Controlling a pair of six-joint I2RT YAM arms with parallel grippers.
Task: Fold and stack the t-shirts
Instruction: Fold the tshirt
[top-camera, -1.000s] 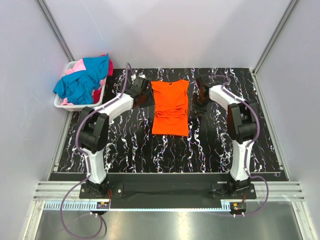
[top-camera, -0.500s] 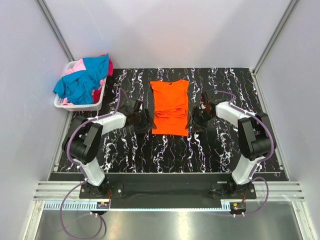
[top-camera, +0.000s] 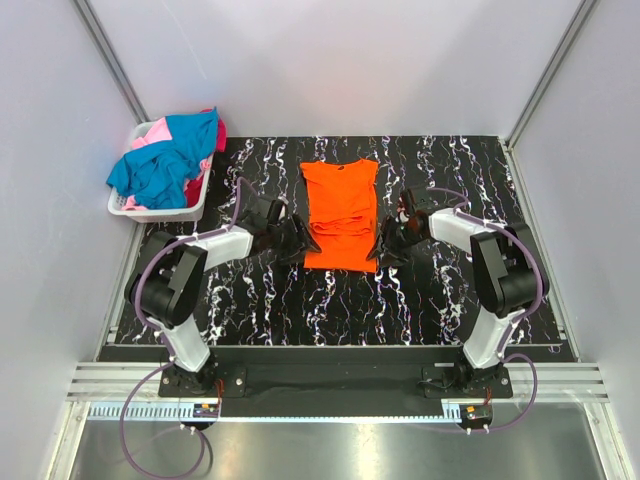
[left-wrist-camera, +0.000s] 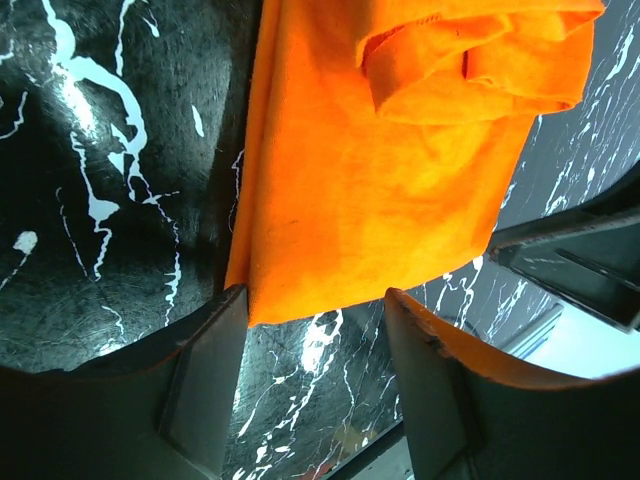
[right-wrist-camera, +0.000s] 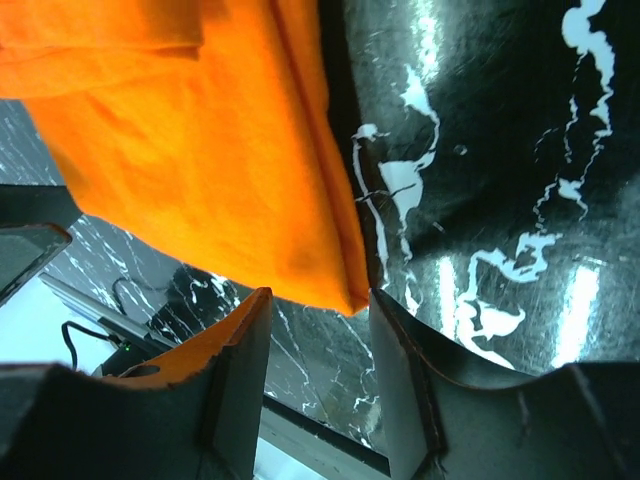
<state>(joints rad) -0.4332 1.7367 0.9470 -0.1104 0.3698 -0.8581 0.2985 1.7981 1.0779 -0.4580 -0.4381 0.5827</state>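
At orange t-shirt (top-camera: 340, 215) near hem | left gripper (left-wrist-camera: 315, 300): parted astride left corner | right gripper (right-wrist-camera: 318, 298): parted astride right corner

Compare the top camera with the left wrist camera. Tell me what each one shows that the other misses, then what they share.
Only the top view shows the white basket at the far left, heaped with blue, pink and red shirts, and the neckline of the orange shirt. Only the left wrist view shows, close up, the left gripper with its fingers open on either side of that shirt's near left corner, and the creases of the bunched fold. Both show the orange shirt lying on the black marbled table.
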